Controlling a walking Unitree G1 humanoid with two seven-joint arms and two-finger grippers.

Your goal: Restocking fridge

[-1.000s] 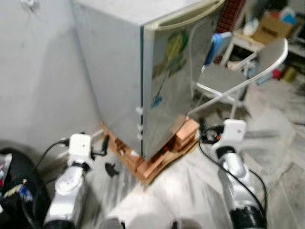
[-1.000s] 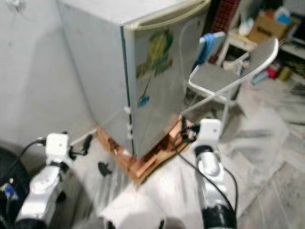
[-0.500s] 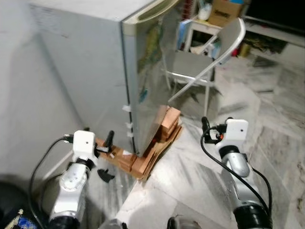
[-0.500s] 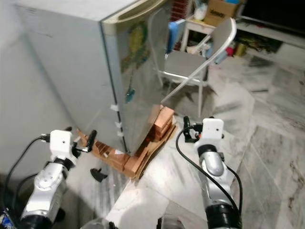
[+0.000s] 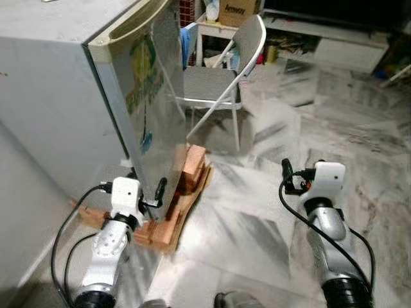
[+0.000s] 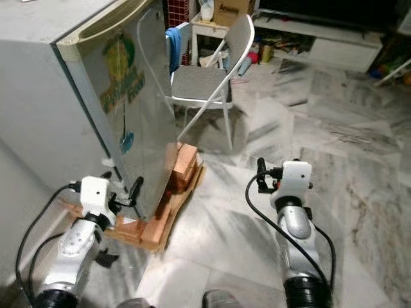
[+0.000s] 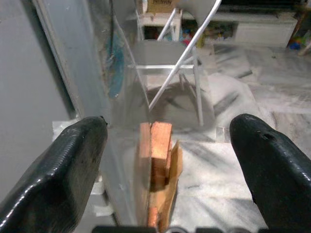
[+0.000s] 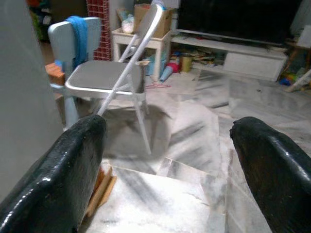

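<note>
The grey fridge (image 5: 77, 90) stands at the left with its door (image 5: 151, 109) closed; a green and yellow sticker (image 5: 141, 80) is on the door. It rests on orange bricks and boards (image 5: 186, 176). My left gripper (image 5: 153, 194) is low by the bottom corner of the door, open, with nothing held; the left wrist view looks past the fingers (image 7: 63, 170) at the door edge (image 7: 82, 73) and bricks (image 7: 158, 150). My right gripper (image 5: 297, 178) hovers open over the marble floor, away from the fridge, with wide-apart fingers (image 8: 68, 165).
A grey folding chair (image 5: 218, 80) with a blue cloth (image 5: 187, 42) over its back stands just past the fridge door. Behind it are a white table with a cardboard box (image 5: 231, 9) and a low white shelf (image 5: 334, 42). Marble floor (image 5: 359, 115) stretches to the right.
The whole view has swung to the right and shifted along the fridge, so the door face and open floor now show more. Both arms have moved and turned with the view, grippers still open.
</note>
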